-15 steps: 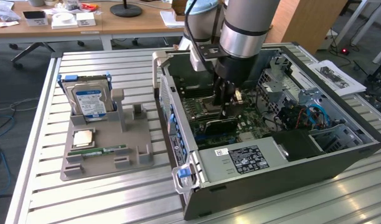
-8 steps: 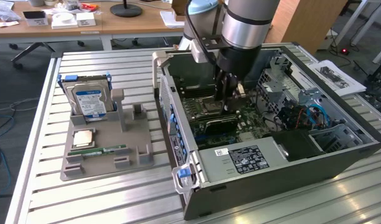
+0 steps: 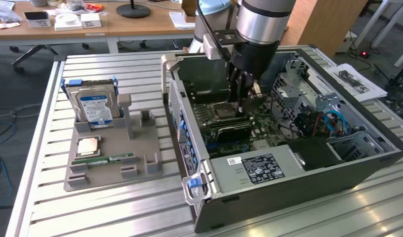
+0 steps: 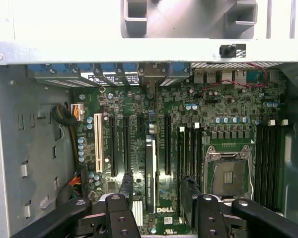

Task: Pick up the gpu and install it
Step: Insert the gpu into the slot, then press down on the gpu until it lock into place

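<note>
- The gpu (image 4: 150,168), a thin flat expansion card, appeared to be the black edge-on strip standing among the long black slots of the green motherboard (image 4: 139,114); the wrist view was too foreshortened to be sure it was seated
- The black two-fingered gripper (image 4: 156,181) hung low inside the open dark-grey computer tower case (image 3: 359,163), its jaws spread apart on either side of that strip, with a clear gap on each side and nothing clamped
- I judged the card to be light and stiff but fragile: a circuit board in a black housing, with a contact edge that would not forgive twisting
- The safest hold looked to be across its flat faces near the top edge, pressing straight down, not at an angle
- Room was tight, with neighbouring slots and the empty silver processor socket (image 4: 228,171) just beside the gripper
- The case lay on its side on a slatted aluminium table (image 3: 122,69), beside a grey plastic parts tray (image 3: 139,163) holding a silver hard drive with a blue label (image 3: 96,106)
- A wooden office desk (image 3: 136,24) stood well behind
</note>
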Motion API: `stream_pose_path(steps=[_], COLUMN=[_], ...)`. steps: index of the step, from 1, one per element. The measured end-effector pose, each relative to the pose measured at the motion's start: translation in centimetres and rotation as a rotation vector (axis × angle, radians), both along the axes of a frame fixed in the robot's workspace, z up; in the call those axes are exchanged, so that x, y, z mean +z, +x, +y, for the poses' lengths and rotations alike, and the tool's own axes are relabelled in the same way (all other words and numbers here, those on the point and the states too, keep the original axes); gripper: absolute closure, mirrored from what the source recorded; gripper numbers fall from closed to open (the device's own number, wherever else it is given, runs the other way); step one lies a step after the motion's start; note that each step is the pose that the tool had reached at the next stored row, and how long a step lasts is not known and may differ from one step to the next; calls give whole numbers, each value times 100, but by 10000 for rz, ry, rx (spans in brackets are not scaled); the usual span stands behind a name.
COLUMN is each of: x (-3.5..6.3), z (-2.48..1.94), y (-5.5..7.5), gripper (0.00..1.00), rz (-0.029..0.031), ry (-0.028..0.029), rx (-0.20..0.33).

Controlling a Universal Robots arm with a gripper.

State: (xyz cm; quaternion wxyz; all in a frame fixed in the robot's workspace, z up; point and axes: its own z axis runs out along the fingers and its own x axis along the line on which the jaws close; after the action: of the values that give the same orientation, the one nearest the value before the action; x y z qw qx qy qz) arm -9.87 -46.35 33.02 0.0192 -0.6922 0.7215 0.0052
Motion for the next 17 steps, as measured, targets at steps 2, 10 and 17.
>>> stream_pose_path(steps=[2,10,17], x=[1,1,1], z=[0,0,0], y=[0,0,0], gripper=[49,49,68], rz=[1,1,1], ry=[-2,-2,-2], rx=[0,0,0])
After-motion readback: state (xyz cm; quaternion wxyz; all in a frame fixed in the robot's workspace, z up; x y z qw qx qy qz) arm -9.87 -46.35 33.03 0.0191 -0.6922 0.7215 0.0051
